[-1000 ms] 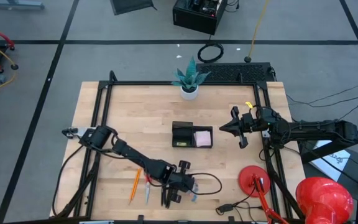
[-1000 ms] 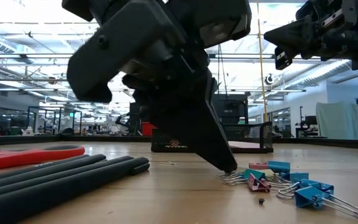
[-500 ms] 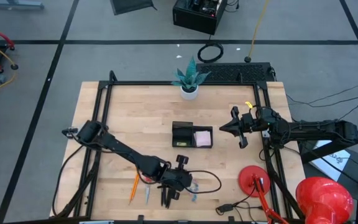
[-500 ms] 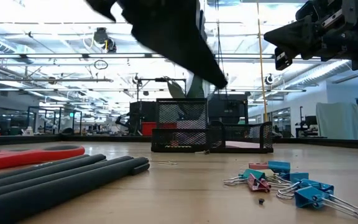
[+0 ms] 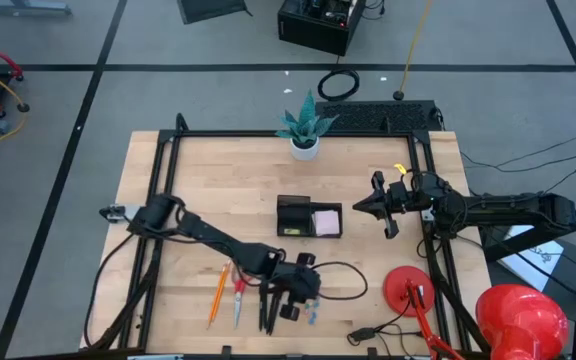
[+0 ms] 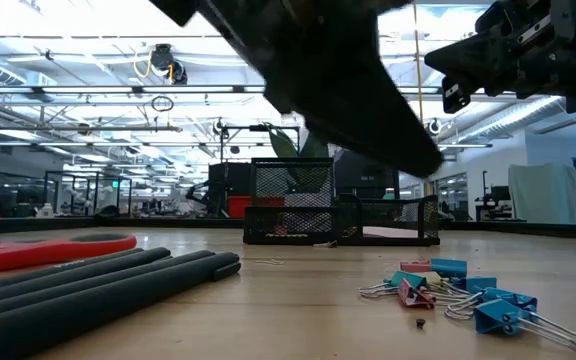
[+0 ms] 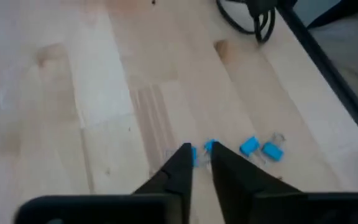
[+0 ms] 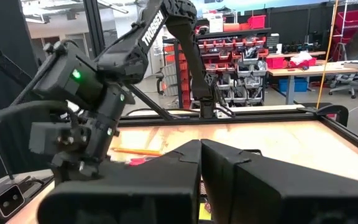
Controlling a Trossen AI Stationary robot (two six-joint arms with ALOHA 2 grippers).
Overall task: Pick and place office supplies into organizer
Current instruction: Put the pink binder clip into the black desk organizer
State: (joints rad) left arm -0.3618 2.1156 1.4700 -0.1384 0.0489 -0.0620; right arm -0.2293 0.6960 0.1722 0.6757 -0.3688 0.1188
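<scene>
Several small blue clips lie on the wood near the front edge. My left gripper hangs above them, slanting down, open by a narrow gap with nothing between its fingers. To their left lie the black pens, the red-handled scissors and the orange pencil. The black organizer stands mid-table with the pink sticky-note pad in its right compartment. My right gripper waits shut in the air to the organizer's right.
A white plant pot stands behind the organizer. A red round-based object sits at the front right, and a black cable loops beside the clips. A black frame rail borders the table's right side.
My left gripper has risen from the clips, where its tips touched the table, and has drifted a little toward the right and far edges. The clips lie where they were.
</scene>
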